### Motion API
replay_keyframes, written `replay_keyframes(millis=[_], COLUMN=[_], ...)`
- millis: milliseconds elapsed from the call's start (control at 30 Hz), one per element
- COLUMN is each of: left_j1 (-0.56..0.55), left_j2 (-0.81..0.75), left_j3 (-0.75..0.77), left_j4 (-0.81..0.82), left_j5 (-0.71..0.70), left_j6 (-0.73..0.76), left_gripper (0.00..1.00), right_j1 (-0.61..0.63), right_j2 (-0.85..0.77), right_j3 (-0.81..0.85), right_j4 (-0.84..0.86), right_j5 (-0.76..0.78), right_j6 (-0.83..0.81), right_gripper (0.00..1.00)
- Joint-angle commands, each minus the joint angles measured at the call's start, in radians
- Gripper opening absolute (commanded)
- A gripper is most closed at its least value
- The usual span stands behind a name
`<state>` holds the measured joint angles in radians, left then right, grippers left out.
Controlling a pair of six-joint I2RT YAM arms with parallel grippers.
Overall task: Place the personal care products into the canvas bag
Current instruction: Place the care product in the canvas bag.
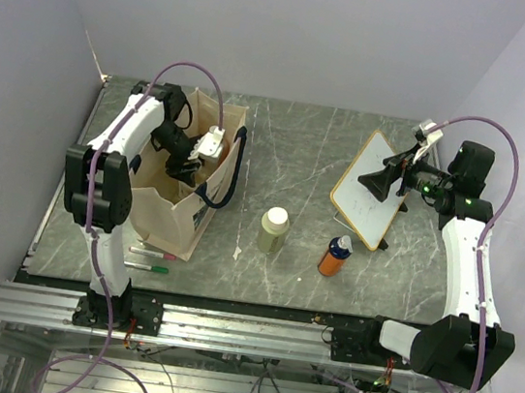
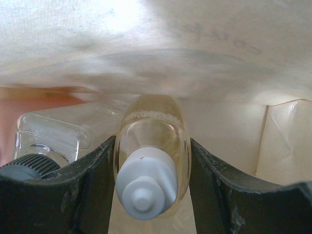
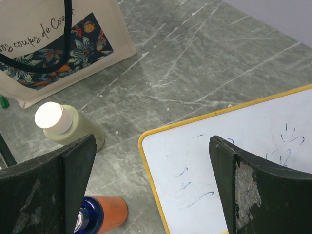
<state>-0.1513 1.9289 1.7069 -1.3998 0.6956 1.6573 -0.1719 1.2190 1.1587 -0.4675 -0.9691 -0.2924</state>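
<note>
"coups de Coe…" on canvas bag

Your left arm bends forward, the left gripper angled down with jaws clamped on the amber bottle, while your right arm stretches forward, the right gripper pointing leftward, jaws spread wide.

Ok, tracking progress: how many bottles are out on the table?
2: the pale green bottle near the table's middle, and the orange bottle to its right, before the whiteboard. Others may be hidden inside the canvas bag.
</note>
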Motion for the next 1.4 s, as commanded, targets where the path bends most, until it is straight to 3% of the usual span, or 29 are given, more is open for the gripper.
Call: replay_keyframes(millis=[0,467,567,900,1067,1200,1367], left_j1=[-0.01,-0.011,-0.011,-0.011,-0.011,-0.019,-0.097], left_j2=[0.002,-0.094,-0.126,-0.263,-0.374,-0.45,-0.506], left_j3=[-0.019,0.003,-0.005,-0.014,-0.031,-0.032,0.008], left_j4=[0.056,0.096,0.115,0.174,0.337,0.51,0.633], left_j5=[0.044,0.01,-0.011,-0.055,-0.118,-0.181,-0.316], left_j6=[0.019,-0.075,-0.1,-0.218,-0.446,-0.719,-1.002], left_gripper=[0.33,0.86,0.92,0.93,0.95,0.92,0.88], right_j1=[-0.008,-0.008,-0.008,-0.001,0.031,0.089,0.189], right_j2=[0.003,-0.004,0.0,0.01,0.051,0.05,-0.021], right_j3=[0.005,0.006,0.012,0.052,0.111,0.113,0.043], right_j4=[0.013,-0.001,-0.01,-0.085,-0.267,-0.402,-0.377], right_j5=[0.004,0.019,0.017,-0.004,0.027,0.065,0.168], right_j6=[0.0,-0.019,-0.024,-0.077,-0.218,-0.364,-0.396], right_gripper=[1.0,1.0,1.0,0.99,0.97,0.96,0.96])
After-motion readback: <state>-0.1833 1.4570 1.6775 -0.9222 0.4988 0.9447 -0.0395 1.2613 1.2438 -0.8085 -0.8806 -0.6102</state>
